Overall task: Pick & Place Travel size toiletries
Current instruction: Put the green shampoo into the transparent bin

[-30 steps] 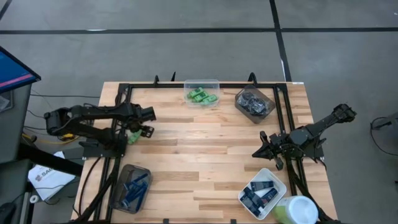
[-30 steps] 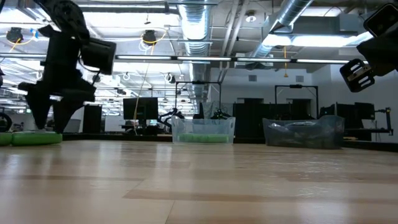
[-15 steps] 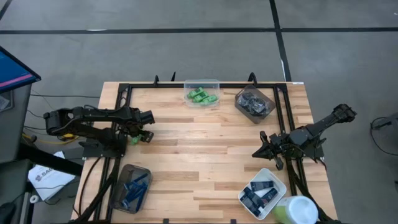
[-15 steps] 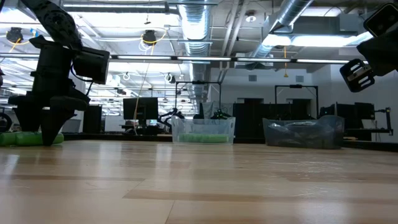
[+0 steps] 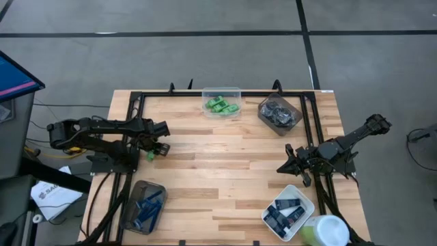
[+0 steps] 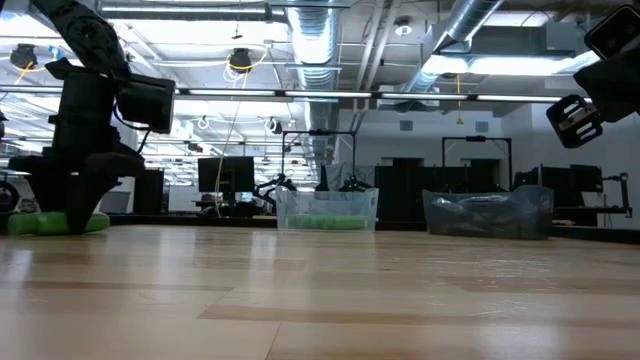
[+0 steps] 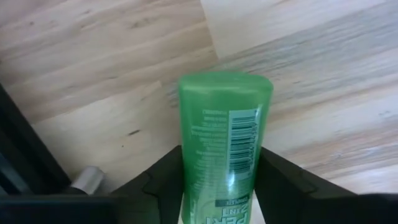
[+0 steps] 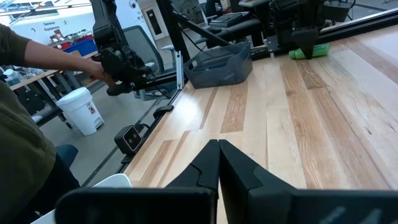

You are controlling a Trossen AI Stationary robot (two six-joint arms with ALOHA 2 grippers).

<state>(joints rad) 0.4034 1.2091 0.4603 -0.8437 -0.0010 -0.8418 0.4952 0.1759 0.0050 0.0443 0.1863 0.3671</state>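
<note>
A bright green mini bottle (image 5: 148,156) lies on its side near the table's left edge, also visible in the low view (image 6: 30,222) and in the left wrist view (image 7: 225,124). My left gripper (image 5: 153,150) stands over it, shut on it. My right gripper (image 5: 284,167) hovers over the right side of the table with its fingers (image 8: 217,149) shut on nothing. Other toiletries sit in tubs: green bottles (image 5: 222,105), greyish discs (image 5: 278,113), blue razors (image 5: 147,207) and navy tubes (image 5: 285,213). My left gripper pinches the green bottle's body (image 7: 211,168) between its two fingers, one on each long side. The fingers (image 6: 72,205) come from above, pointing down, and lie across the bottle. The bottle rests on its side on the table, its rounded end (image 7: 225,84) pointing away from the wrist.
A clear tub (image 5: 222,92) and a grey tub (image 5: 295,108) stand at the far edge, a dark tub (image 5: 134,190) near left, a white tub (image 5: 307,205) near right. A black frame rail (image 5: 131,123) runs beside the bottle. A person (image 8: 25,93) is at the table's near side.
My left gripper has come down over the green bottle, shifted slightly toward the table's left edge, and its fingers have closed in on the bottle's sides. The bottle still lies on the table. My right arm has kept still.
</note>
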